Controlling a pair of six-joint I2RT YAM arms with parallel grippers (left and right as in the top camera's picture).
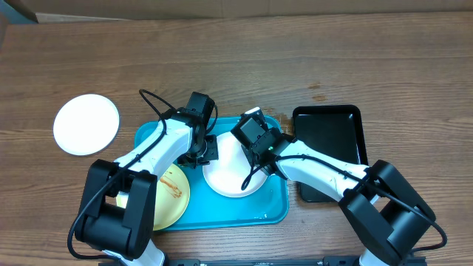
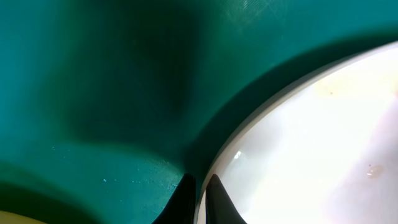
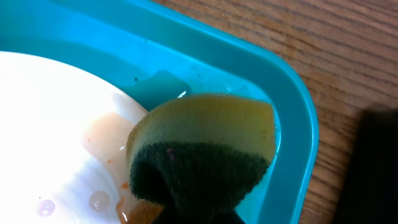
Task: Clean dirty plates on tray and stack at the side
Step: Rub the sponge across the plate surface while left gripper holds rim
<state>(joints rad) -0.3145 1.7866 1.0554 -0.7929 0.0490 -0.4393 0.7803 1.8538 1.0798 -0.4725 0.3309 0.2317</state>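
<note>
A turquoise tray (image 1: 270, 210) holds a white plate (image 1: 229, 177) in its middle and a pale yellow-green plate (image 1: 171, 203) with a brown-red smear at its left. A clean white plate (image 1: 86, 124) lies on the table to the left. My left gripper (image 1: 209, 150) pinches the left rim of the white plate (image 2: 323, 143); its fingers (image 2: 198, 193) sit either side of the rim. My right gripper (image 1: 260, 151) is shut on a yellow and green sponge (image 3: 205, 143) at the plate's far right edge, where the white plate (image 3: 50, 124) shows orange sauce and water drops.
A glossy black tray (image 1: 329, 137) lies right of the turquoise tray. The turquoise tray's rim (image 3: 305, 137) is close to the sponge. Wood table surrounds everything; a cardboard edge runs along the back.
</note>
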